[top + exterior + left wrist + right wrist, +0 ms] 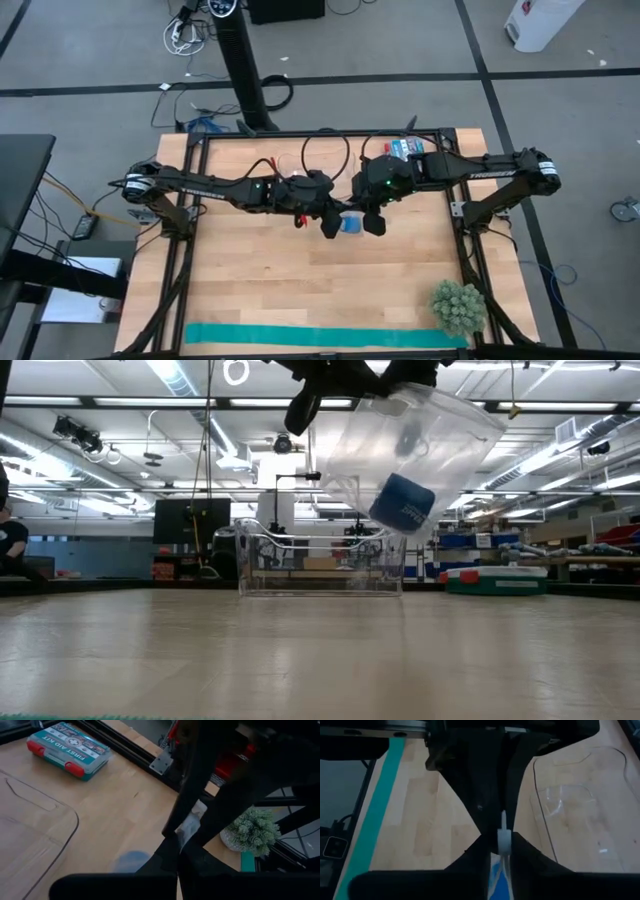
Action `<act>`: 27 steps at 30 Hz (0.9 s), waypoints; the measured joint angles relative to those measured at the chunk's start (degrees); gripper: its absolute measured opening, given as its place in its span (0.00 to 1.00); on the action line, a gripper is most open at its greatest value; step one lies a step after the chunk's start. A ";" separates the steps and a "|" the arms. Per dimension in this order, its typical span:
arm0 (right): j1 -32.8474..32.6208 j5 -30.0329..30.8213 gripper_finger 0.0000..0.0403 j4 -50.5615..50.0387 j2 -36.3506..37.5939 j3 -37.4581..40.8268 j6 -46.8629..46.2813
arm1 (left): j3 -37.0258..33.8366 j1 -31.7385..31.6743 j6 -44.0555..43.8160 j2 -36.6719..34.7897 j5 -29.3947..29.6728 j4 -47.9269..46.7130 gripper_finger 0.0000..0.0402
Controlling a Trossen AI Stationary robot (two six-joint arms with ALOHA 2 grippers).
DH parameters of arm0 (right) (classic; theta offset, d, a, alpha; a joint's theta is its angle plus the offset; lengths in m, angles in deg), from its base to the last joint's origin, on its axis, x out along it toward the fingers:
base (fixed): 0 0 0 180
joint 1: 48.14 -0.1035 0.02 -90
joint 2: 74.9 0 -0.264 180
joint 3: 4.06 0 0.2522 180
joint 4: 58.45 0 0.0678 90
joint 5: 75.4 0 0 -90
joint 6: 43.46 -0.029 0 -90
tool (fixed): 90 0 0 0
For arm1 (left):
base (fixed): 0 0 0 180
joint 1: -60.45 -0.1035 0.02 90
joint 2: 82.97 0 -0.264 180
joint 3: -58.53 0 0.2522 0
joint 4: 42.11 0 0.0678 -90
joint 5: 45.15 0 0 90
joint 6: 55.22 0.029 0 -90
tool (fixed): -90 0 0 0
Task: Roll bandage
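Observation:
The bandage is a small royal-blue roll (403, 502) inside a clear plastic bag (400, 440), which hangs in the air over the middle of the table. In the high view the roll (350, 224) shows between my two grippers. My left gripper (330, 222) and my right gripper (372, 222) face each other, and both are shut on the bag's upper edge. The roll lies in the bag's lower corner. In the low view my left gripper (303, 405) is at the bag's upper left, and my right gripper (410, 372) is at its top. My left gripper pinches the clear bag's upper edge (189, 825) between its two fingers, coming from the table's left. The bag hangs below, clear of the table. My right gripper pinches a thin edge of the bag (503, 837) between its two fingers, coming from the table's right. The blue roll (499, 875) shows just below its fingers.
A clear plastic box (320, 560) stands on the table behind the bag. A first-aid kit (405, 148) lies at the far edge. A teal-green strip (320, 337) lies flat along the near edge. A small potted plant (458, 306) stands at the near right.

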 joint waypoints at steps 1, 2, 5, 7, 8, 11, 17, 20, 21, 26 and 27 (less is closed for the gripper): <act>0.01 -0.09 0.11 0.22 0.00 0.00 0.00 | 0.00 0.02 -0.02 0.00 0.02 -0.10 0.00; 0.10 -0.25 0.09 0.45 0.00 0.00 -0.02 | 0.00 0.02 -0.02 -0.01 0.02 -0.11 0.00; 0.45 -0.55 0.02 0.55 0.02 0.00 -0.13 | 0.00 0.00 -0.02 -0.02 0.04 -0.17 0.00; 0.75 -0.53 0.01 0.55 0.04 0.02 -0.16 | 0.00 -0.04 0.11 -0.02 0.02 0.02 0.00; 0.84 -0.64 0.01 0.57 0.04 0.02 -0.20 | 0.00 -0.04 0.19 -0.02 0.07 0.02 0.00; 1.11 -0.90 0.01 0.16 0.04 0.02 -0.47 | -0.03 -0.04 0.22 0.00 -0.01 0.28 0.00; 1.81 -0.95 0.00 -2.23 0.46 -0.05 -1.93 | -0.09 -0.07 0.22 0.09 0.02 0.92 0.00; 1.86 -1.97 0.00 -4.06 0.46 -0.07 -2.52 | -0.11 -0.01 0.22 0.09 -0.04 0.97 0.00; 1.85 -2.05 0.00 -4.49 0.46 -0.07 -3.03 | -0.11 0.01 0.22 0.03 -0.04 0.96 0.00; 1.88 -3.32 0.00 -8.47 0.93 -0.07 -6.05 | -0.11 0.02 0.24 -0.41 1.02 0.90 0.00; 1.88 -3.43 0.00 -9.33 1.03 -0.07 -6.54 | -0.11 0.02 0.30 -0.60 1.22 0.70 0.00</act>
